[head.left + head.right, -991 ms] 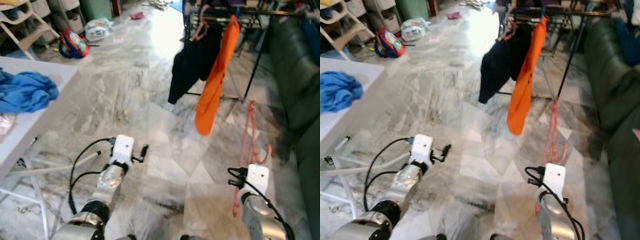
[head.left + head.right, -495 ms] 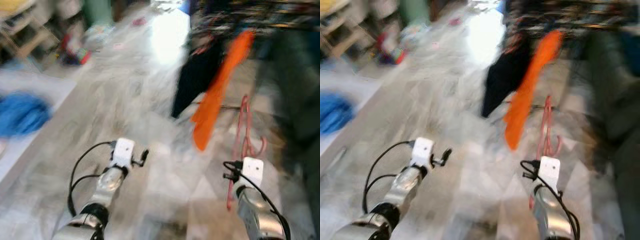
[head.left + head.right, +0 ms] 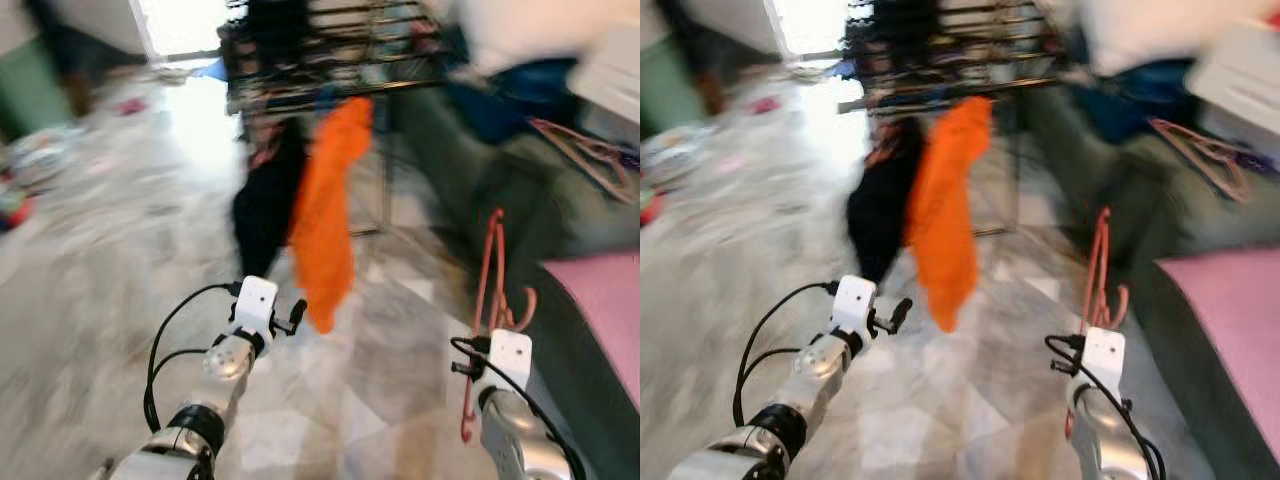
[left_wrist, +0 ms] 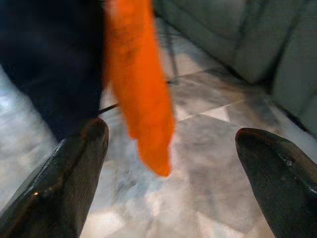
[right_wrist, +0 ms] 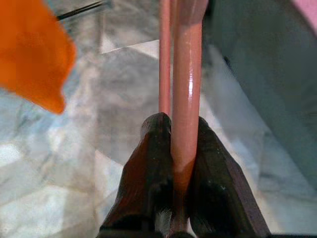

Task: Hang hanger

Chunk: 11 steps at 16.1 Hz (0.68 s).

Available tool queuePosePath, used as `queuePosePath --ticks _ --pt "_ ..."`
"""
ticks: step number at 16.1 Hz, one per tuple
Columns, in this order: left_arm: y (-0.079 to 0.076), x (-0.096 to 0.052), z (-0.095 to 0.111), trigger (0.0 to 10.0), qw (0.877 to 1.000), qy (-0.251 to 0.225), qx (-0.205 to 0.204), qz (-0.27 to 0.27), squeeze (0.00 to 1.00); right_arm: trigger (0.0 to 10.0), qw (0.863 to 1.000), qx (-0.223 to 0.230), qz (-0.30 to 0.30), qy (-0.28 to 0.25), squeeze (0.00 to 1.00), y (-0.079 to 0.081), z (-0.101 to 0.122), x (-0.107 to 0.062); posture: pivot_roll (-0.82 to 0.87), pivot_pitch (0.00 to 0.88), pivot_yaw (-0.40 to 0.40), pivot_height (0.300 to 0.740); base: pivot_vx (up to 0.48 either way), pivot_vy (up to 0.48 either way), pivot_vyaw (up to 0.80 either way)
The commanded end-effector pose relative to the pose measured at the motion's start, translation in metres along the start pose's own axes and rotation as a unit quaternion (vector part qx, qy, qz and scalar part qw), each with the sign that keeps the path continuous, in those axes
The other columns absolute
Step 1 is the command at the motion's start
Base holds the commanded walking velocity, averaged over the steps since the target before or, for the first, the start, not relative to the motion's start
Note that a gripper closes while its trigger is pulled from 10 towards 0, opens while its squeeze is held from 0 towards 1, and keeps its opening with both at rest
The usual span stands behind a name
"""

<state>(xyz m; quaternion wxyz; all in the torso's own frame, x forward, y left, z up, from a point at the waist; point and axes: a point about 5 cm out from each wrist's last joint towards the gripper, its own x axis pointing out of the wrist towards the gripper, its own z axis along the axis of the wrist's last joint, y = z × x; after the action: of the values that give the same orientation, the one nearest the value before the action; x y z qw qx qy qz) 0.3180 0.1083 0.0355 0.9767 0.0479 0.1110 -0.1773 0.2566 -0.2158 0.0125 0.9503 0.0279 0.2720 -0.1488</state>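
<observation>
Pink plastic hanger [image 5: 185, 74] clamped between the two black fingers [image 5: 148, 163] of the right tool [image 5: 179, 148], pads pressed flat against its shaft. Held upright at lower right of the head views [image 3: 492, 300], hook end curling above the white wrist housing, lower end reaching down past the wrist. Left tool [image 4: 168, 163] spread wide and holding nothing, fingers [image 4: 64, 183] well apart, raised at lower left of centre [image 3: 292, 315] over pale marble floor [image 3: 100, 270]. Orange garment [image 3: 325, 210] and black garment [image 3: 265, 210] hanging side by side from dark drying rack [image 3: 330, 60] ahead, orange cloth just beyond the left tool. Dark green sofa [image 3: 470, 190] to the right of the rack, further pink hangers [image 3: 585, 155] lying on it. Pink surface [image 3: 600, 310] at right edge, beside the held hanger. Head views blurred.
</observation>
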Motion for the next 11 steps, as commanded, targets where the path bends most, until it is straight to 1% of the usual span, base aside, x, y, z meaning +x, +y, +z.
queuePosePath --ticks 1,3,4,7,10,11 --pt "-0.008 0.001 -0.002 10.0 1.000 0.005 0.004 -0.013 0.00 10.0 1.000 -0.012 -0.002 -0.016 0.00 -0.006 0.008 0.001 -0.18 0.087 0.025 0.740 0.480 0.000 0.00" --pt "-0.008 0.000 -0.003 10.0 1.000 0.007 0.005 -0.013 0.00 10.0 1.000 -0.018 -0.001 -0.021 0.00 -0.005 0.010 0.001 -0.18 0.084 0.025 0.740 0.480 0.000 0.00" --pt "-0.009 0.001 -0.003 10.0 1.000 0.007 0.005 -0.013 0.00 10.0 1.000 -0.019 0.001 -0.021 0.00 -0.004 0.010 0.001 -0.18 0.083 0.026 0.740 0.480 0.000 0.46" --pt "-0.008 0.001 -0.003 10.0 1.000 0.012 0.008 -0.011 0.00 10.0 0.999 -0.024 0.015 -0.019 0.00 -0.002 0.009 0.001 -0.18 0.080 0.027 0.740 0.454 0.000 0.64" --pt "-0.007 0.000 -0.005 10.0 1.000 0.014 0.012 -0.010 0.00 10.0 0.999 -0.029 0.037 0.000 0.00 0.006 0.000 -0.001 -0.17 0.081 0.025 0.740 0.409 0.000 0.62" --pt "-0.007 0.000 -0.005 10.0 1.000 0.014 0.013 -0.010 0.00 10.0 0.999 -0.030 0.037 0.000 0.00 0.006 -0.001 -0.001 -0.17 0.081 0.025 0.740 0.390 0.000 0.61"
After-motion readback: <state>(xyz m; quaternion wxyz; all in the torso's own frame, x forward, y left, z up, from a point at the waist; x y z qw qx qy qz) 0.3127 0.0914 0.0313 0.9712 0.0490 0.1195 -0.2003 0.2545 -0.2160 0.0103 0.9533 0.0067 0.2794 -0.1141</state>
